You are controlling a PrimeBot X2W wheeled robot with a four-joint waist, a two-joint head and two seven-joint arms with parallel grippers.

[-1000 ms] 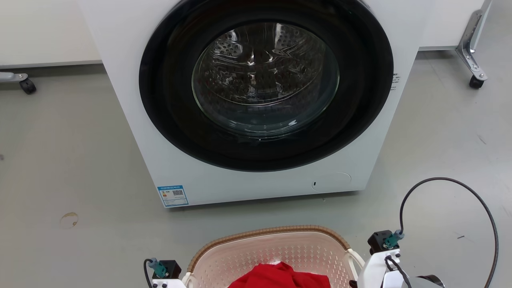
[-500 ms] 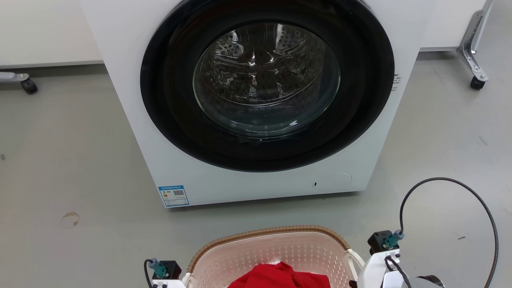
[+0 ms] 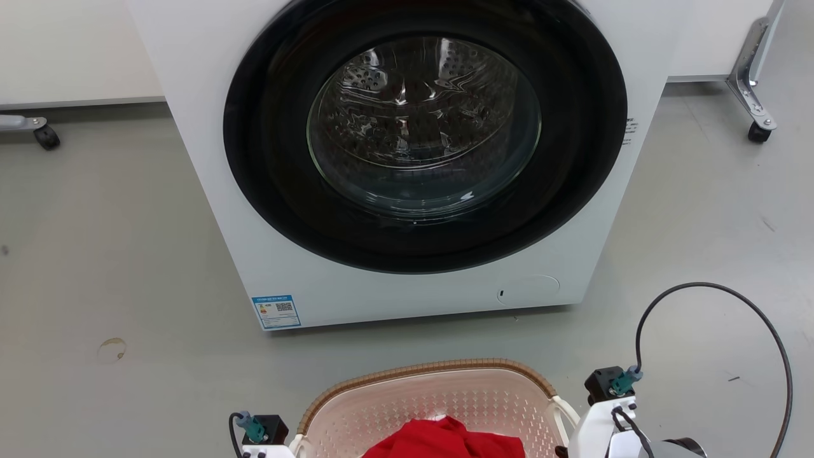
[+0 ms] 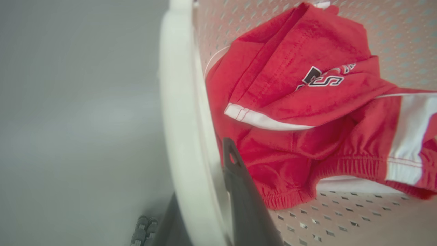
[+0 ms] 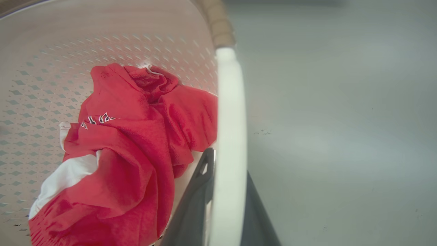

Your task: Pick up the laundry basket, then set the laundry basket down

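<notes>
the left gripper [image 4: 205, 184] has its two dark fingers either side of the white left handle [image 4: 177, 102], one inside the basket wall and one outside. both sit tight against the bar, so it looks clamped on it. the right gripper [image 5: 227, 171] mirrors this on the right handle [image 5: 230, 112], again closed with the bar between the fingers.

the laundry basket [image 3: 432, 366] sits at 6 o'clock in the head view, between the two pale wrists, with the washing machine [image 3: 381, 299] at 12 o'clock and a strip of grey floor [image 3: 127, 254] between them. whether its base is resting on the floor or lifted, i cannot tell.

judging by looks, the basket is thin, stiff, perforated plastic and light, carrying a single red garment [image 4: 290, 85], which is soft and adds little weight. the handles are the right place to grip. they are smooth and rounded, though, so the basket could swing or slide in the fingers if the two sides do not move level.

the wrist views give the contact itself: finger against handle, and the garment's white stripes and dark lettering. from the left wrist it lies at 2 o'clock of the inner finger, from the right wrist at 9 o'clock. the head view gives the setting instead: the machine's door closed, and a black cable [image 3: 699, 286] looping at 4 o'clock.
</notes>
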